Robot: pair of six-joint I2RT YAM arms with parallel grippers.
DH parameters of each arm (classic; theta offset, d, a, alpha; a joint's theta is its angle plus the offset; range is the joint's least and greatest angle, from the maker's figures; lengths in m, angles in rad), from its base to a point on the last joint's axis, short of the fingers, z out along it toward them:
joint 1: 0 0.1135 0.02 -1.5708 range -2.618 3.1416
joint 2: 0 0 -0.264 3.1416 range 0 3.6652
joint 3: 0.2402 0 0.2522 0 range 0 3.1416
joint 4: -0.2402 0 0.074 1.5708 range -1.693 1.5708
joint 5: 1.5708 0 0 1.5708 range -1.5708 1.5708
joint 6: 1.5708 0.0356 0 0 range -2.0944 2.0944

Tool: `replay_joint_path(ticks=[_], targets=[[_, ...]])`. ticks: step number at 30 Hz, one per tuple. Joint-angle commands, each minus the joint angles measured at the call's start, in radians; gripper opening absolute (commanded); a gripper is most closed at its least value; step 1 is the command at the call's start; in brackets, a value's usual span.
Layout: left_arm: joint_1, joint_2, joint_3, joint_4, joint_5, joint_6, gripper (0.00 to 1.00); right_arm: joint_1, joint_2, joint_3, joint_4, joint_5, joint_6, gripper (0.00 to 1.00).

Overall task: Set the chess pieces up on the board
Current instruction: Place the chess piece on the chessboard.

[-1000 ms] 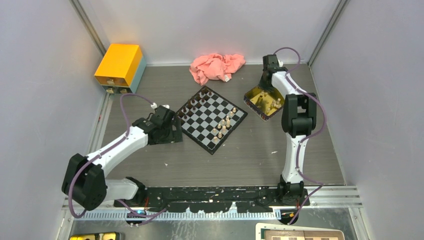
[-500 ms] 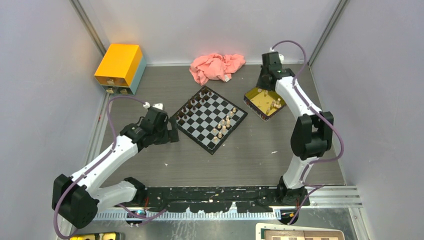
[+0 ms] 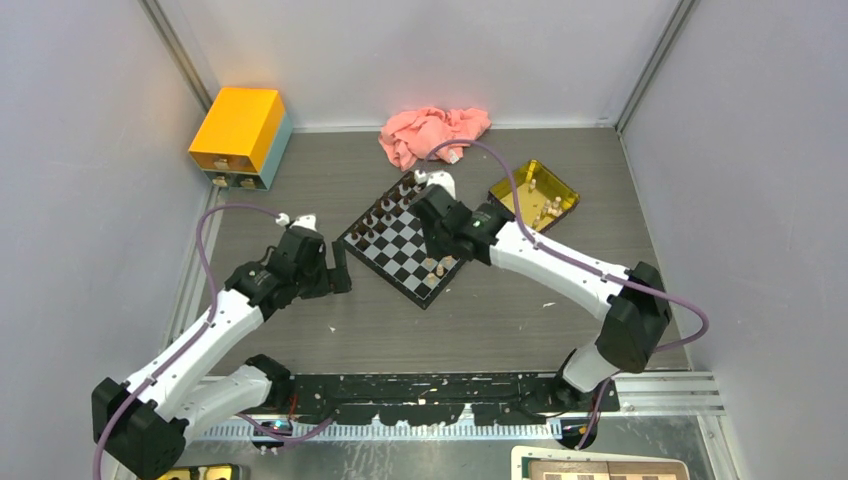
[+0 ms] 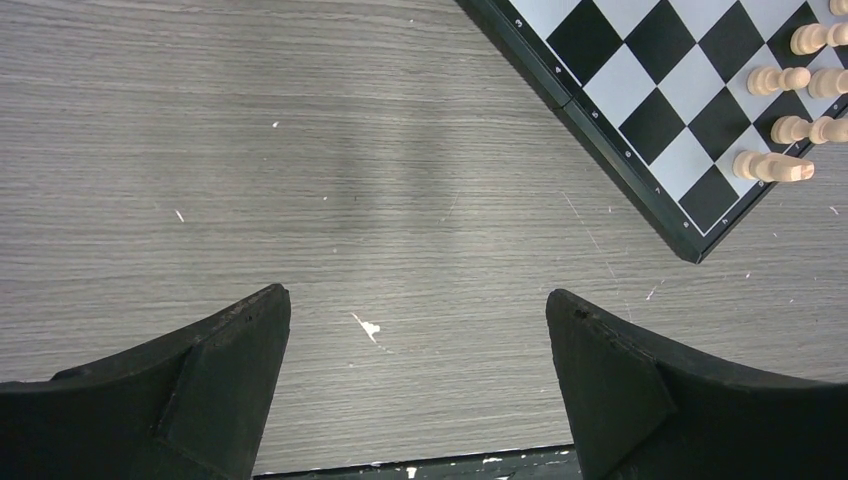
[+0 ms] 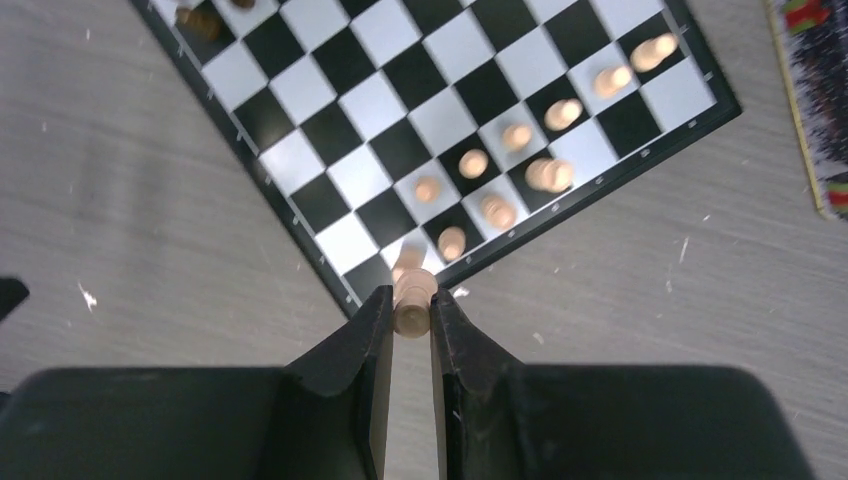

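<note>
The left arm [image 3: 215, 325] is bent at the left side of the grey wooden table [image 3: 500, 320]. Its left gripper [image 4: 418, 310] hangs over bare table, near the flat square chessboard with black and pale grey checks [image 3: 400, 235]. Its two black fingers [image 4: 225, 380] stand wide apart and hold nothing.

The right arm [image 3: 560, 265] stretches from its base over to the board. The board lies turned like a diamond in the middle of the table. The right gripper [image 5: 410, 310] is almost closed and pinches one small pale beige wooden chess piece [image 5: 411, 292] above a corner of the board.

The top view shows these things:
- the dark brown pieces [image 3: 385, 212] along the far left edge of the board
- the yellow tray [image 3: 520, 185] with a few pale pieces in it
- the crumpled pink cloth [image 3: 435, 133]
- the yellow box [image 3: 238, 128] in the far left corner

The left wrist view shows pale pieces on the board [image 4: 775, 165] sharp and clear, near one corner. In the right wrist view the pieces on the board are blurry, so their shapes are hard to tell. From the top, the right gripper covers part of the board and hides the piece it holds.
</note>
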Motion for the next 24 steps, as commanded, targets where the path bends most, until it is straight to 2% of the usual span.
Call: replay_joint_path(ticks=[1, 12, 24], targets=[[-0.004, -0.031, -0.005, -0.001, -0.011, -0.008, 0.99, 0.096, -0.054, -0.028, -0.024, 0.102, 0.094, 0.01], [-0.004, -0.059, -0.010, -0.011, -0.014, -0.016, 0.99, 0.255, 0.024, -0.094, 0.029, 0.121, 0.158, 0.01], [-0.004, -0.068, -0.005, -0.030, -0.027, -0.012, 0.99, 0.269, 0.078, -0.203, 0.164, 0.156, 0.178, 0.01]])
